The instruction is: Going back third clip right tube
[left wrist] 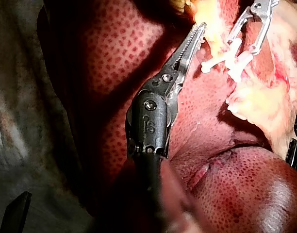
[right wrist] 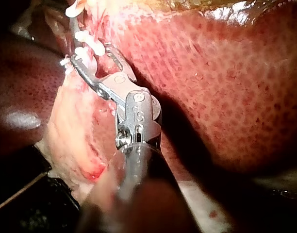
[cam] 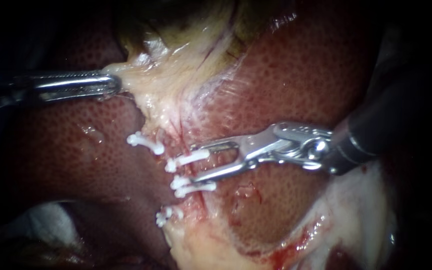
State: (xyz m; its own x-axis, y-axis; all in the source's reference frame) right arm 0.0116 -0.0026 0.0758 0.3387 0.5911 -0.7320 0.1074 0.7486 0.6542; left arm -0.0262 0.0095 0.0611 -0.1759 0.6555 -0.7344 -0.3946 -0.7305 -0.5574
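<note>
Speckled dark-red liver point(cam: 76, 155) lies all round. Nearest, my right instrument point(cam: 196, 164) holds its jaws apart, gripping nothing — one jaw lies just beside the upper clip point(cam: 186, 160), the other just above the lower clip point(cam: 192, 188), both clips clamped across one tube point(cam: 182, 173). Farther off, my left instrument point(cam: 112, 84) is clenched on pale tissue point(cam: 151, 80).

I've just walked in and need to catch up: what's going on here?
The left instrument is shut on the pale yellowish tissue that lies over the mottled dark red liver. The right instrument stands open, with a small white plastic clip lying in the gap. That clip is one of five set in a row below the held tissue.
</note>
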